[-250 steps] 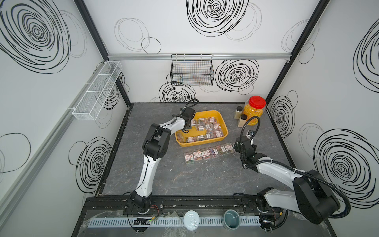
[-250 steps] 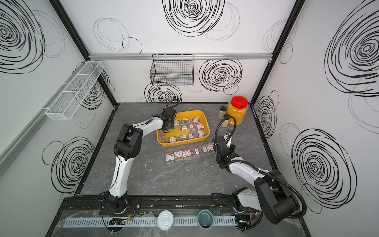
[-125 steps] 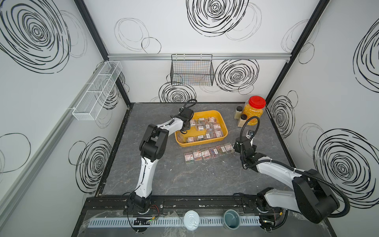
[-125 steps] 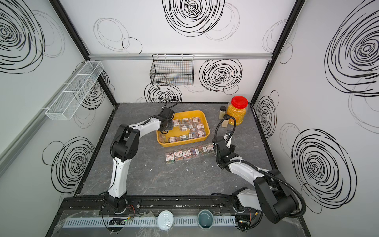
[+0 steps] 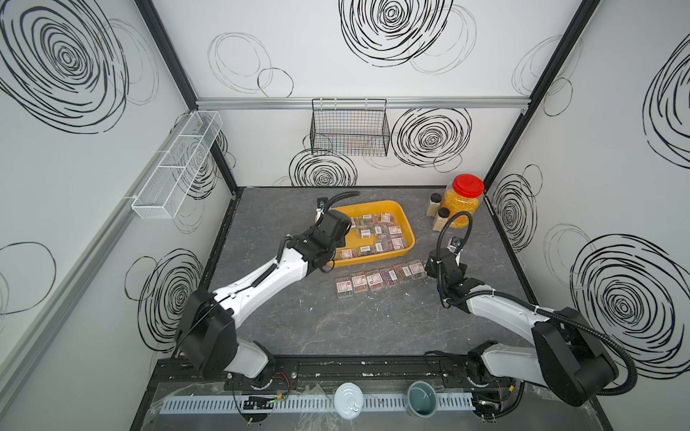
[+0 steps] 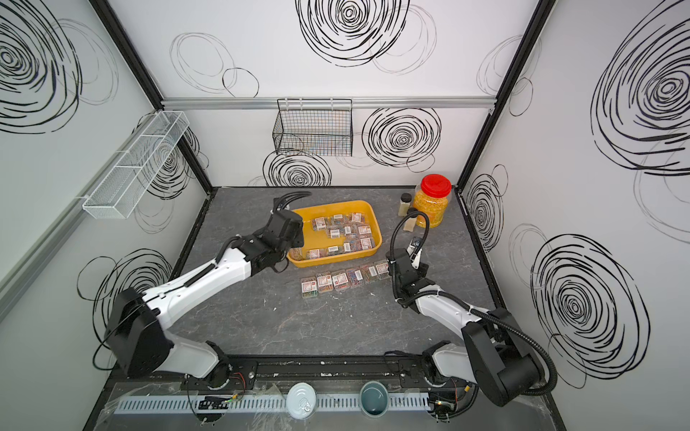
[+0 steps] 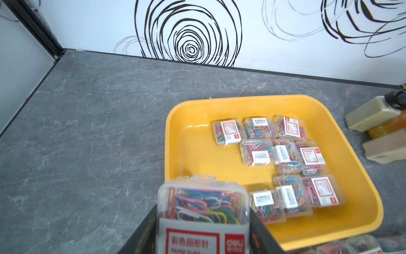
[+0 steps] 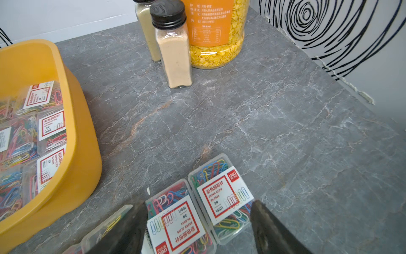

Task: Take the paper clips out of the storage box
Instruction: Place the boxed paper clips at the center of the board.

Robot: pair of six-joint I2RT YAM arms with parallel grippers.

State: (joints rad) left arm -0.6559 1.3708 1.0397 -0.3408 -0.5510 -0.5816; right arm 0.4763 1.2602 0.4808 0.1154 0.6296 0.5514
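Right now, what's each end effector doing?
Left end effector: closed on a paper clip case.
Right end effector: open, holding nothing.

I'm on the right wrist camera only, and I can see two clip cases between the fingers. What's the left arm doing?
Observer: The left gripper is shut on one case of paper clips, at the storage box's corner nearest that arm.
Operator: How many cases are already out?
Observer: About six, in a row on the table between the box and the arms' bases.
Operator: And inside?
Observer: Around ten cases, grouped toward the robot's right.
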